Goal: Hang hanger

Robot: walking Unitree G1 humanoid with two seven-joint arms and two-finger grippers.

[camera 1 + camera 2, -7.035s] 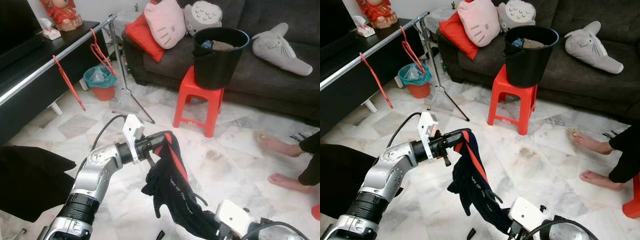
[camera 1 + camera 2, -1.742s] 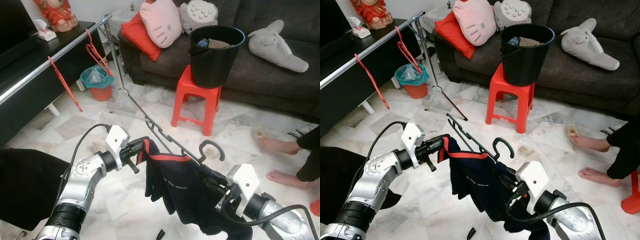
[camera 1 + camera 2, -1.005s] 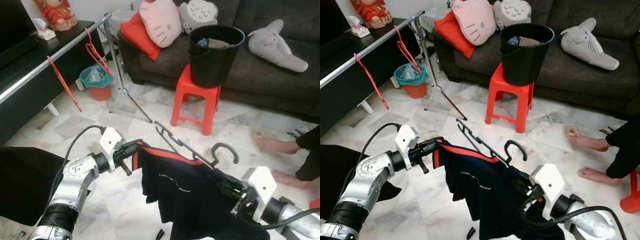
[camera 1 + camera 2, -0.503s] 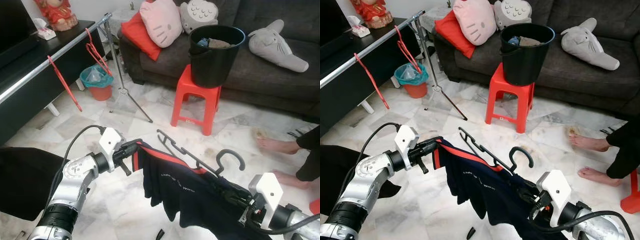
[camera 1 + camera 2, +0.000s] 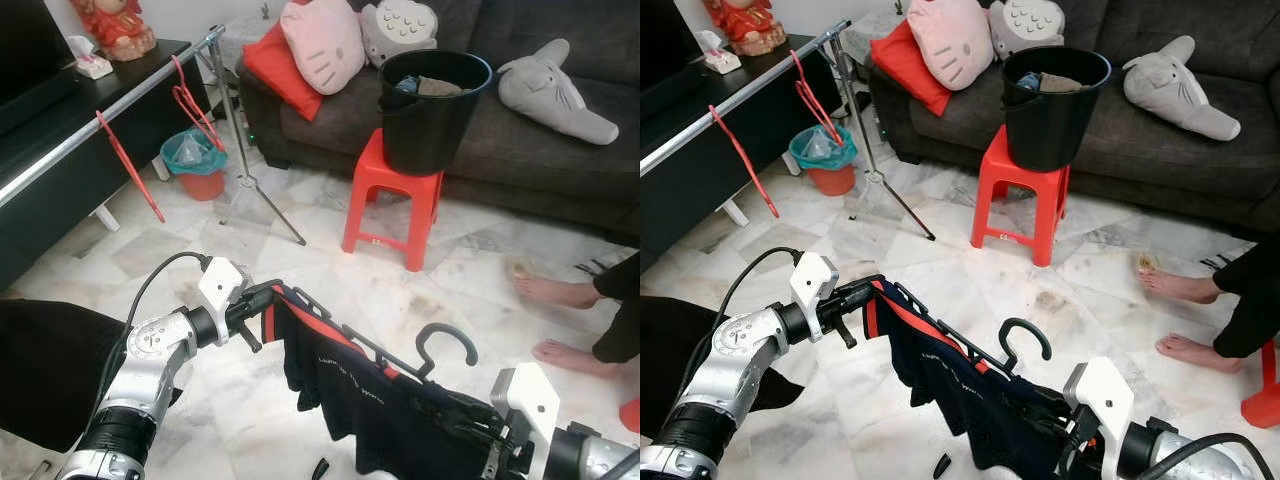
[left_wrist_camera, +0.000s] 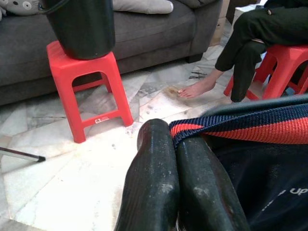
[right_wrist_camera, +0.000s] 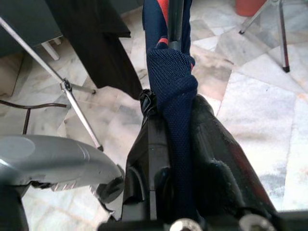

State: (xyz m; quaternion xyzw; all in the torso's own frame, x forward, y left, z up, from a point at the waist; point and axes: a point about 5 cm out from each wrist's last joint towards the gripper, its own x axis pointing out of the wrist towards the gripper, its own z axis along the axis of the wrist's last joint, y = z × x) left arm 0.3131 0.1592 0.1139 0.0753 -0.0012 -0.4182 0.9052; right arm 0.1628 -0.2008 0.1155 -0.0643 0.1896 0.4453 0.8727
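Note:
A black hanger (image 5: pixel 400 360) with its hook (image 5: pixel 445 345) up lies slanted inside a navy shirt (image 5: pixel 340 390) with red trim, between my two grippers. My left gripper (image 5: pixel 268 297) is shut on the red-trimmed collar (image 6: pixel 240 127), and its fingers (image 6: pixel 154 183) press together. Low at the right, my right gripper (image 7: pixel 173 103) is shut on the hanger's near end, with navy cloth (image 7: pixel 171 77) bunched between its fingers. The silver clothes rail (image 5: pixel 120 95) stands far left and carries two red hangers (image 5: pixel 130 165).
The rail's tripod legs (image 5: pixel 265 195) spread over the marble floor. A black bucket (image 5: pixel 435 95) sits on a red stool (image 5: pixel 400 190) before the dark sofa. A teal bin (image 5: pixel 195 160) is by the rail. A person's bare feet (image 5: pixel 560 290) are at the right; dark cloth (image 5: pixel 50 370) lies at the left.
My right gripper has risen, and the hanger has shifted, so its far end now lies close by my left gripper. The left gripper keeps its hold.

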